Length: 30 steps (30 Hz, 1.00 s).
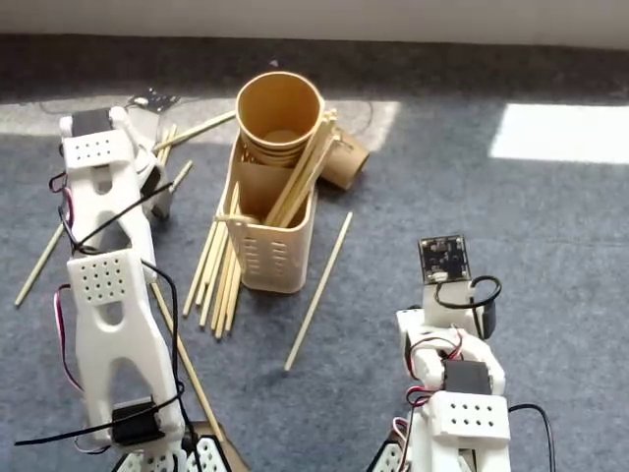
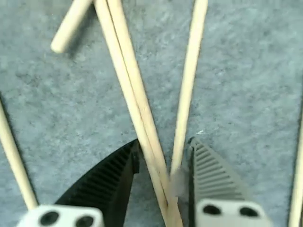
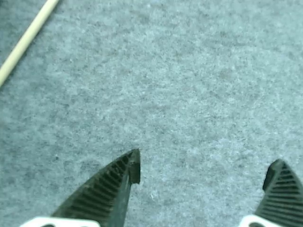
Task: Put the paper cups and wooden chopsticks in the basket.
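Note:
A cream basket (image 1: 277, 258) stands mid-carpet with stacked paper cups (image 1: 279, 110) and several wooden chopsticks (image 1: 300, 177) in it. Another paper cup (image 1: 346, 159) lies on its side behind the basket. Loose chopsticks (image 1: 218, 275) lie beside the basket, and one chopstick (image 1: 318, 292) lies on its other side. My left gripper (image 2: 163, 142) is low over the carpet near the basket's far left, open around three chopsticks (image 2: 142, 113) that cross between its fingers. My right gripper (image 3: 203, 163) hangs open over bare carpet, with one chopstick (image 3: 28, 35) off to the side.
A single chopstick (image 1: 39, 264) lies at the far left, and another chopstick (image 1: 192, 379) runs under the left arm (image 1: 113, 295). The right arm (image 1: 450, 334) stands at the front right. Grey carpet stretches right of the basket, with a bright sunlit patch (image 1: 560, 133).

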Motion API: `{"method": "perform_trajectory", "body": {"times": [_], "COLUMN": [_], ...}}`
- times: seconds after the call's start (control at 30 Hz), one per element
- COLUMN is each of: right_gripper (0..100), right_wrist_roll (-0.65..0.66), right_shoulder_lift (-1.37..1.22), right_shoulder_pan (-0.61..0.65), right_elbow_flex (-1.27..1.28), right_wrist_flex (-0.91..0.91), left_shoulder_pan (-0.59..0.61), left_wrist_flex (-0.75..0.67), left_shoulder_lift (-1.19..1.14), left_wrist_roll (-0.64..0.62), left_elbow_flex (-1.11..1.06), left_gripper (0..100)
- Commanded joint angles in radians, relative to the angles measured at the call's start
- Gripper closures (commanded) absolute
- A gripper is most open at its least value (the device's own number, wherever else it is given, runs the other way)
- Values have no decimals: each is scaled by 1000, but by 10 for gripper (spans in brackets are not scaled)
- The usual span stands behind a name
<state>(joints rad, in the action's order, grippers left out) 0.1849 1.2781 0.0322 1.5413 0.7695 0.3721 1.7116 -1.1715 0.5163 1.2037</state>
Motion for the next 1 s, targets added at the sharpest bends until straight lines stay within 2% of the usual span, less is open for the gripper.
{"method": "perform_trajectory", "body": {"times": [0.0,0.2,0.33,0.4,0.6,0.77,0.9,0.97], "right_gripper": [605,605,605,605,605,605,605,605], "right_wrist_roll": [11,11,12,12,12,12,12,12], "right_shoulder_lift": [10,10,10,10,10,10,10,10], "right_shoulder_pan": [-8,-8,-8,-8,-8,-8,-8,-8], "right_elbow_flex": [-5,-5,-5,-5,-5,-5,-5,-5], "right_wrist_flex": [-16,-16,-16,-16,-16,-16,-16,-16], "left_shoulder_pan": [15,10,-12,-25,-148,-309,-426,-464], "left_wrist_flex": [-8,-6,44,46,48,46,29,-28], "left_shoulder_lift": [-4,33,159,246,613,894,1055,1086], "left_wrist_roll": [9,3,0,-44,-157,-242,-325,-381], "left_elbow_flex": [5,24,131,179,194,194,196,197], "left_gripper": [1000,996,996,996,996,996,996,996]}}
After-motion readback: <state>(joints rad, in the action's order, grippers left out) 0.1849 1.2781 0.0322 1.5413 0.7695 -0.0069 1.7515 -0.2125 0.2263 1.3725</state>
